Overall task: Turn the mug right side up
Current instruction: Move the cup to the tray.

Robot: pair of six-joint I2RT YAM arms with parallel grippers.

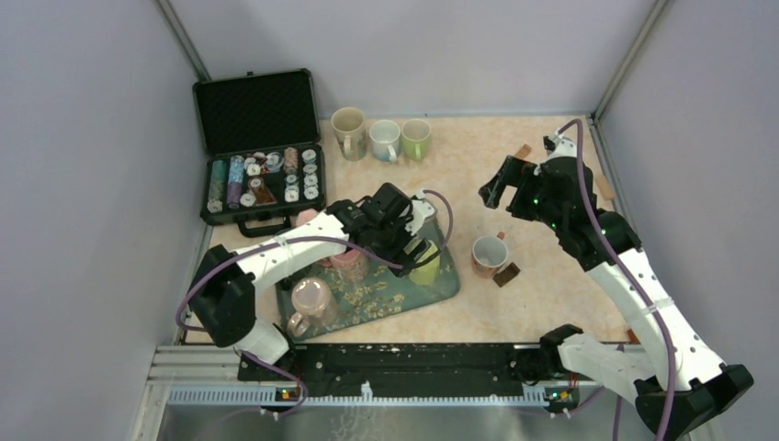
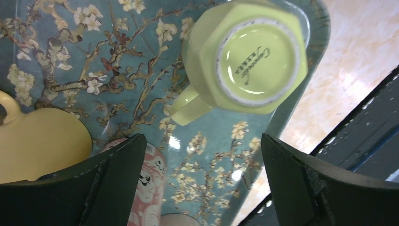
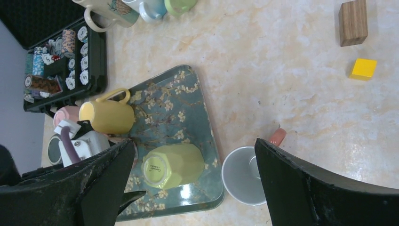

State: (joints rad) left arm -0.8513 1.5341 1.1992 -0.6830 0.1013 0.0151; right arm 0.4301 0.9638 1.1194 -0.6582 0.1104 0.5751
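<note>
Toward 7 o'clock of the tabletop in the top view, a teal blossom-patterned tray (image 1: 446, 280) holds several mugs. The lime-green mug (image 2: 259, 56) stands at the tray's 3 o'clock end, close to the rim. It is inverted, with the foot ring and maker's mark facing up. In the left wrist view its handle points to about 8 o'clock.

The left gripper (image 2: 200, 143) hangs over the tray with its fingers spread wide. It grips nothing and is clear of the lime-green mug.

The right gripper (image 1: 491, 191) is raised over the table at about 2 o'clock. Its fingers are also spread and it carries nothing.

A yellow mug (image 3: 107, 115) stands upside down on the tray. A pink patterned mug (image 1: 349, 265) sits under the left arm, and another pink mug (image 1: 310, 299) stands at the tray's 8 o'clock corner.

Off the tray, at its 3 o'clock side, a white-lined mug (image 3: 242, 175) stands upright on the table.

Three upright mugs (image 1: 384, 138) line the far edge at 12 o'clock. An open black case of poker chips (image 1: 262, 152) lies at 10 o'clock. The right wrist view shows a wooden block (image 3: 353, 22) and a yellow cube (image 3: 363, 68), apart from each other.
</note>
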